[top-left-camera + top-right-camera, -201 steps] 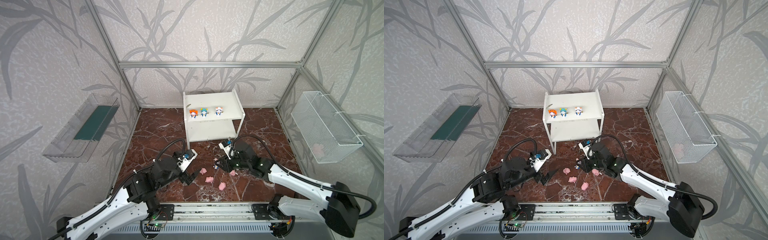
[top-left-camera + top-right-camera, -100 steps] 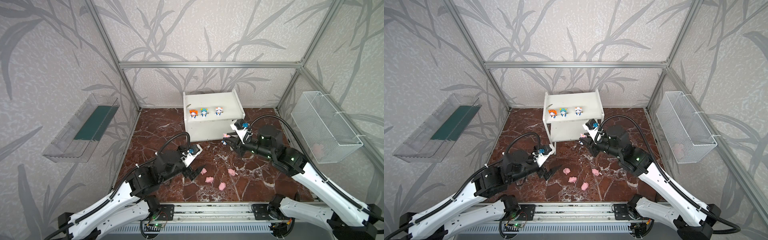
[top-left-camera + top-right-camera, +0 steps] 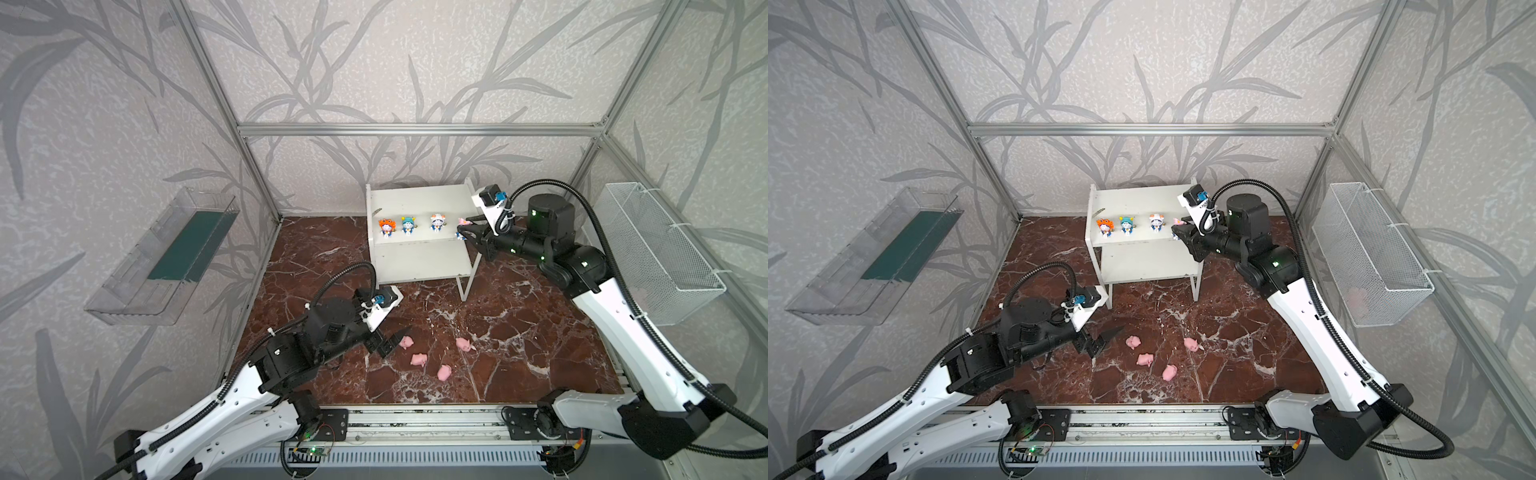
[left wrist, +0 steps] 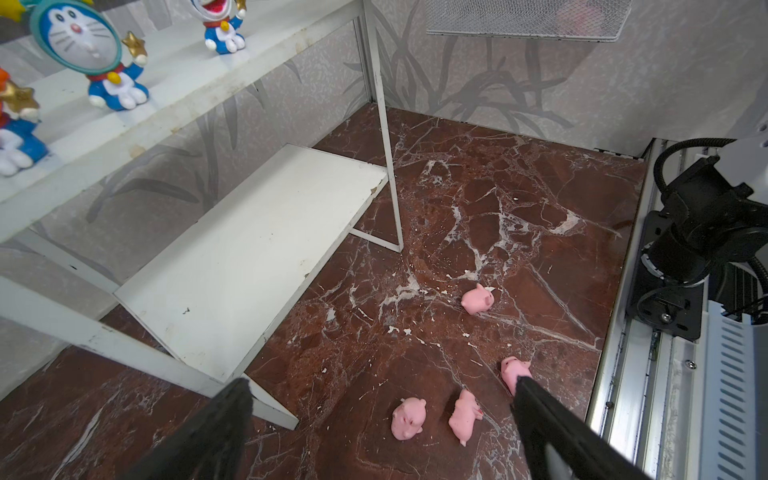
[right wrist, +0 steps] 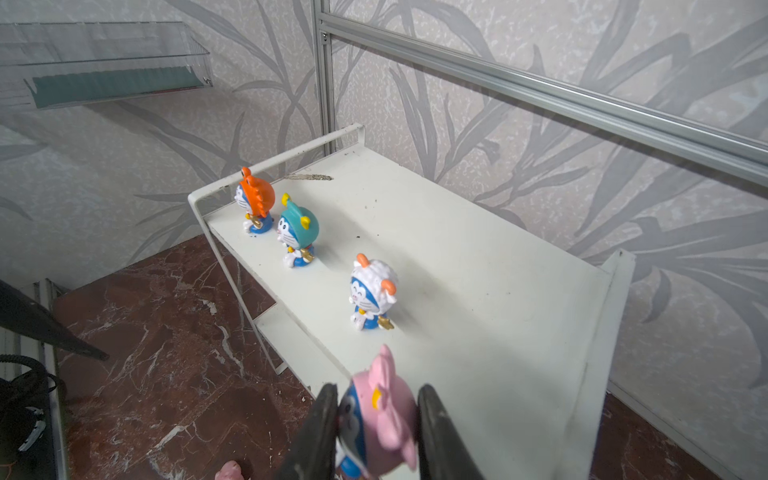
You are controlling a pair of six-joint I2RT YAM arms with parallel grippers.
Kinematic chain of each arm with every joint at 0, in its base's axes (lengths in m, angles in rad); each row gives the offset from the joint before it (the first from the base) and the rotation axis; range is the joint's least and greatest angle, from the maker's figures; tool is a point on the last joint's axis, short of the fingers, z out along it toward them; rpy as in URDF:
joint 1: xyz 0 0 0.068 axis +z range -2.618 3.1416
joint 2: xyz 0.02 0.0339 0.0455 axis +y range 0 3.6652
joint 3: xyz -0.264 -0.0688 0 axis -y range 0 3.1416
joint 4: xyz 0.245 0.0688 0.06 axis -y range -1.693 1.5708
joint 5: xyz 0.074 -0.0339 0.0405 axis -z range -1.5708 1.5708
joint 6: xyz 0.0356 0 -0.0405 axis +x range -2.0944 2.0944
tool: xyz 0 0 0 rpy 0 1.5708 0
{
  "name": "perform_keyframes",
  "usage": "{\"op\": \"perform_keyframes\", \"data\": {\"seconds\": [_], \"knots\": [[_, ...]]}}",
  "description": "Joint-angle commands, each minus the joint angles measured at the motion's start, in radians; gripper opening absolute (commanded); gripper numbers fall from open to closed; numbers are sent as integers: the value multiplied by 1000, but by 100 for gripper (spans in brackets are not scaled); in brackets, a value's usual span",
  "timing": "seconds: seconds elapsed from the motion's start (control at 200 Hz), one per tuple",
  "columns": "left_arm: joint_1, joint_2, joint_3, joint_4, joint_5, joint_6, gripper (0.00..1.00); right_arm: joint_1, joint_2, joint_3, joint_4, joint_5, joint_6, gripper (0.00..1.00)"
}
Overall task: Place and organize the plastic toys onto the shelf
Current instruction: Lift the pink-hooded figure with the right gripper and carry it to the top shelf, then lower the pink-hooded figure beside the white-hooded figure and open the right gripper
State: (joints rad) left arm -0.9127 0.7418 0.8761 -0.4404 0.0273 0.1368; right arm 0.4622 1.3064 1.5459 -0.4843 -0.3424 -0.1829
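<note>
1. Right gripper is pinching the pink-hooded figurine by its head, at the top-board end of the shelf.
2. It's looking light, hard, slick; head sides are offering grip.
3. Left gripper is hanging wide-spread near pigs on the floor.

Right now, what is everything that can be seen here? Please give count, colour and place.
shelf: one, white, two tiers, back middle of the floor.
figurines: three, orange, teal and white hoods, in a row on the top board.
pink-hooded figurine: one, pink and blue, gripped at the top board's right front.
pigs: four, pink, on the floor before the shelf.
tray: one, clear with green base, left wall.
basket: one, white wire mesh, right wall.
left hand: one, black, open, held well above the floor by the pigs.
right hand: one, black, shut on the pink-hooded figurine.
</note>
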Motion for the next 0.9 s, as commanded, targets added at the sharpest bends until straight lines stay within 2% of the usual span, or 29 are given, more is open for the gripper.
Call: {"op": "perform_keyframes", "data": {"seconds": [0.0, 0.215, 0.525, 0.895], "knots": [[9, -21, -17, 14, 14, 14, 99, -17, 43, 72, -18, -50, -43, 18], [19, -38, -28, 15, 14, 12, 99, -34, 89, 91, -26, -47, -70, 18], [38, -42, -33, 15, 33, 9, 99, -50, 103, 57, 18, 31, -79, 18], [51, -42, -38, 17, 42, 6, 99, -57, 137, 62, 11, 44, -92, 18]]}}
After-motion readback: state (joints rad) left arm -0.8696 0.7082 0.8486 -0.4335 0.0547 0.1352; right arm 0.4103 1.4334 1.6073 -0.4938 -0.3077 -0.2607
